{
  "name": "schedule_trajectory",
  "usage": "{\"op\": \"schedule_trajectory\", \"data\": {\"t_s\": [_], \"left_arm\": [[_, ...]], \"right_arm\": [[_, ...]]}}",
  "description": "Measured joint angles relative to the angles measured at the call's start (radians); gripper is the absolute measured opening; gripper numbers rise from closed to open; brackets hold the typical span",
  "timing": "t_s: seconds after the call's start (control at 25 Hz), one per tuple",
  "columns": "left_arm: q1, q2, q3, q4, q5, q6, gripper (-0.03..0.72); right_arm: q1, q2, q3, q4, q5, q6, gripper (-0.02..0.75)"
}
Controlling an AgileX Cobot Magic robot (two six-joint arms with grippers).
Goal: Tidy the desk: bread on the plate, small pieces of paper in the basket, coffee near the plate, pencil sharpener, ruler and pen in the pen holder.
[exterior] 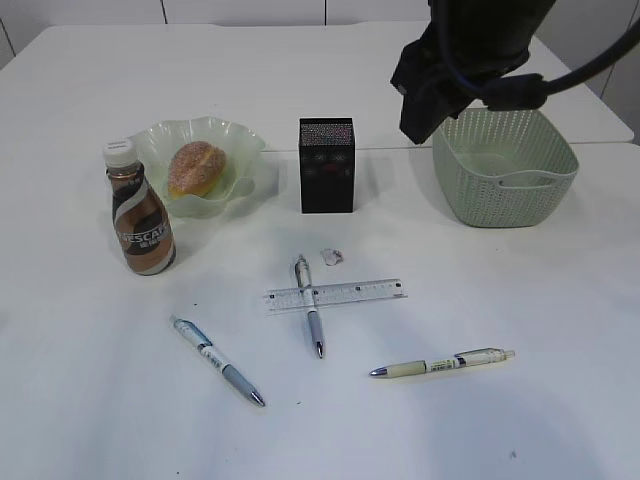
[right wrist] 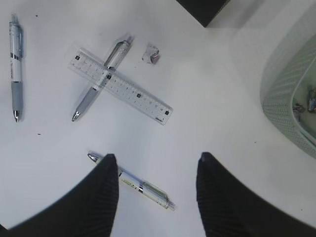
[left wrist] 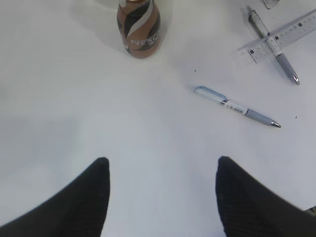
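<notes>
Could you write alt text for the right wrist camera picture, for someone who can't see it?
Open black gripper above a white table, where a clear ruler lies across a pen; two more pens, a paper scrap and a green basket's edge surround it.

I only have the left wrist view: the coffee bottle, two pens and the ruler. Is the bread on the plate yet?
Observer: Yes. The bread already lies in the plate, just behind the coffee bottle.
Operator: How many pens are out in all?
Observer: Three. The third pen lies to the right of your two, nearer the front edge than the ruler. The right wrist view shows it by the open right gripper.
Operator: And where is the pen holder?
Observer: The black pen holder stands upright between the plate and the basket.
</notes>
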Motion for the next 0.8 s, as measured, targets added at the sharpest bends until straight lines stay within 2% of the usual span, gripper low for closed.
{"op": "schedule_trajectory", "data": {"t_s": [0.28, 0.44, 0.52, 0.56, 0.6, 0.76, 0.8], "left_arm": [[0.000, 0.000, 0.000, 0.006, 0.033, 0.000, 0.474], [0.000, 0.000, 0.000, 0.010, 0.043, 0.000, 0.474], [0.000, 0.000, 0.000, 0.010, 0.053, 0.000, 0.474], [0.000, 0.000, 0.000, 0.010, 0.057, 0.000, 0.474], [0.000, 0.000, 0.000, 0.011, 0.064, 0.000, 0.474], [0.000, 0.000, 0.000, 0.011, 0.097, 0.000, 0.474], [0.000, 0.000, 0.000, 0.011, 0.104, 0.000, 0.474]], "right_arm": [[0.000, 0.000, 0.000, -0.002, -0.004, -0.016, 0.406], [0.000, 0.000, 0.000, -0.002, -0.004, -0.117, 0.406], [0.000, 0.000, 0.000, -0.002, -0.006, -0.303, 0.406], [0.000, 0.000, 0.000, -0.002, -0.006, -0.303, 0.406], [0.000, 0.000, 0.000, -0.002, -0.016, -0.411, 0.406], [0.000, 0.007, 0.000, -0.002, -0.033, -0.525, 0.406], [0.000, 0.041, 0.000, -0.002, -0.036, -0.607, 0.406]]}}
